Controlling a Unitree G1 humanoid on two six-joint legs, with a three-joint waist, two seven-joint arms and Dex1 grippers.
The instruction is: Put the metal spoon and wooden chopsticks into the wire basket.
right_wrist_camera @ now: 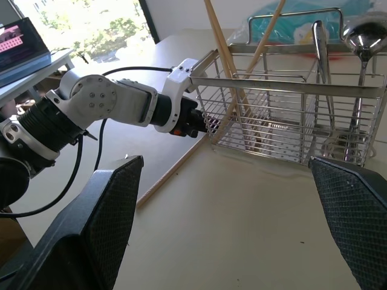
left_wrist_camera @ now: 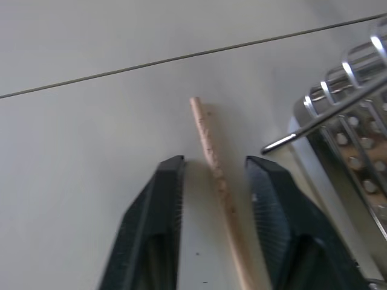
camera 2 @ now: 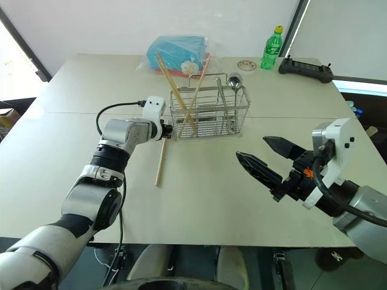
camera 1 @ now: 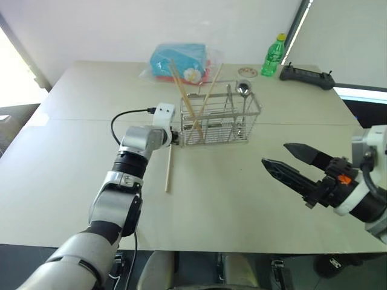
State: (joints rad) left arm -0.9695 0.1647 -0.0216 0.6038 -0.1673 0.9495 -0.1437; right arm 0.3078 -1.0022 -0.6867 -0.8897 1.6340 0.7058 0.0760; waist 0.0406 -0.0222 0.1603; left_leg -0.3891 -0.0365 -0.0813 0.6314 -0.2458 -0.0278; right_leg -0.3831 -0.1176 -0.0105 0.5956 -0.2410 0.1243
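The left gripper [left_wrist_camera: 211, 181] sits low at the worktop [camera 1: 72, 151], just beside the left end of the basket [camera 1: 221, 118]. Its fingers [left_wrist_camera: 158, 205] stand a little apart, one on each side of the last loose chopstick [camera 1: 168, 172], which lies flat on the worktop with its far end near the basket's corner. In the wrist view the stick runs between the pads but slants toward the right-hand one, and I cannot tell that either pad touches it yet.

The step in hand looks like the pinch on that stick. To do it well, the pads should close squarely across the wood, low enough to catch it against the worktop without scraping, and the slant should be corrected or allowed for so the stick does not roll out. The grip is near one end, so the long free part will droop or swing on lifting; a slow rise, then tipping the stick upright before lowering it into a compartment, seems safest. The basket's wire rim is very close, and a sideways nudge could shift it.

Inside the basket, three chopsticks [camera 1: 184, 99] already lean crossed in the left part, and the spoon [camera 1: 243, 90] stands bowl-up in the right part.

The right gripper [camera 1: 289, 162] hovers well clear on the right, fingers [camera 1: 284, 172] wide apart and empty.
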